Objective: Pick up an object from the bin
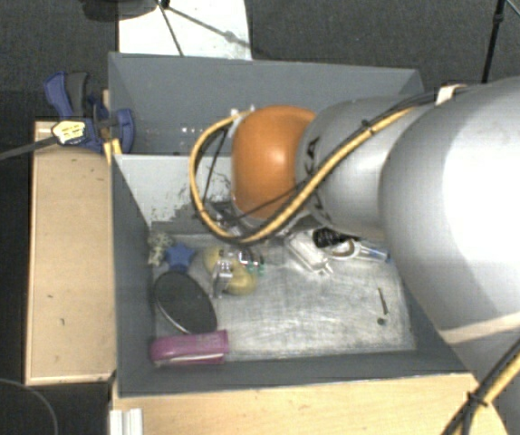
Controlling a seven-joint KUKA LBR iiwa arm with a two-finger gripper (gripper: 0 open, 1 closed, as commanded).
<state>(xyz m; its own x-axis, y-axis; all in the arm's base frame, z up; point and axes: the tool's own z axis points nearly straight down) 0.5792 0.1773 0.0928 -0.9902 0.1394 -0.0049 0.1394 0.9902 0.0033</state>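
My gripper (pixel 226 273) hangs below the arm's orange cover, low in the bin's left half. It is right at a small pale yellow rounded thing (pixel 243 279), which peeks out on both sides of it. A blue lumpy thing (pixel 179 257) lies just to the left. A dark round disc (pixel 185 303) rests in front of that, to the gripper's lower left.
A pink-purple bar (pixel 189 347) lies along the bin's front wall at the left. A white piece (pixel 307 253) and a blue pen-like stick (pixel 374 254) lie under the arm at the middle. A small dark pin (pixel 383 306) lies at the right.
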